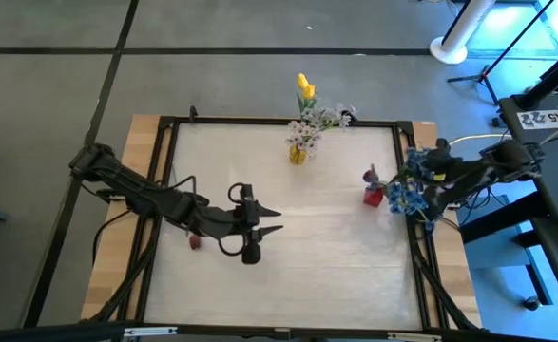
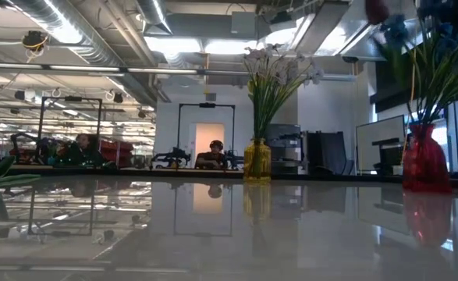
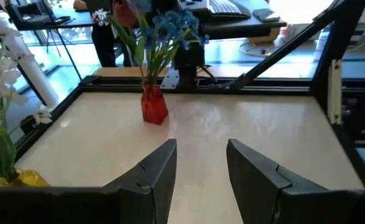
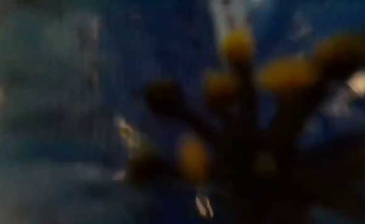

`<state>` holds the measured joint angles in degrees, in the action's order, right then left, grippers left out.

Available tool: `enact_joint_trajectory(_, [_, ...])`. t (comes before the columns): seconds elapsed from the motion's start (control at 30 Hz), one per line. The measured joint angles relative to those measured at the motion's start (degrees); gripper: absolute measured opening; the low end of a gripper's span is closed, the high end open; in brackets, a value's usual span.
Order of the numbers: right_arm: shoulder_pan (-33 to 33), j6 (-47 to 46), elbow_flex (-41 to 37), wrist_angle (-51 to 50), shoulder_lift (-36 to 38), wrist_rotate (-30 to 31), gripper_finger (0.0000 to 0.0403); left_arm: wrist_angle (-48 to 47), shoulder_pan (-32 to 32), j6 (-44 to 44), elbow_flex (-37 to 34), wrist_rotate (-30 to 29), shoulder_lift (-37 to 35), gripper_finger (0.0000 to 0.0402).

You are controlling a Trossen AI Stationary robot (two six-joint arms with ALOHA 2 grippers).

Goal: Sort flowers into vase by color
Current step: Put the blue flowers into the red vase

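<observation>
Since the blue flowers hang over the worktop's right edge, right beside the red vase, my right gripper is far nearer; buried among the blooms, I cannot tell its fingers' state. Their stems run roughly upright into that vase, I judge. My left gripper waits mid-worktop toward the front edge, jaws apart, holding nothing.

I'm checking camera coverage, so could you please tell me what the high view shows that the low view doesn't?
Only the high view shows both arms: the left tool open over mid-table, the right arm at the blue flowers, plus a dark red flower lying beside the left arm. Only the low view shows people seated beyond the table. Both show the yellow vase and the red vase.
</observation>
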<state>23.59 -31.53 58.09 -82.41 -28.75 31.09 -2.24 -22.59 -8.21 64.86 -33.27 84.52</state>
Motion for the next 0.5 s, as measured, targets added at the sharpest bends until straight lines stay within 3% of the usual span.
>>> enact_joint_trajectory(0.13, [0.00, -3.08, -1.96, 1.83, -0.03, -1.01, 0.0078, -0.34, 0.87, 0.08, 0.00, 0.90, 0.34, 0.0137])
enact_joint_trajectory(0.23, [0.00, -4.37, -1.93, 1.78, -0.77, -1.48, 0.0116, -5.95, 1.05, -3.60, 0.00, 4.61, -0.70, 0.0137])
enact_joint_trajectory(0.5, [0.00, -4.04, 1.47, 1.07, -3.61, -1.74, 0.0246, -40.20, 0.47, -29.76, -0.01, 8.75, -2.74, 0.0137])
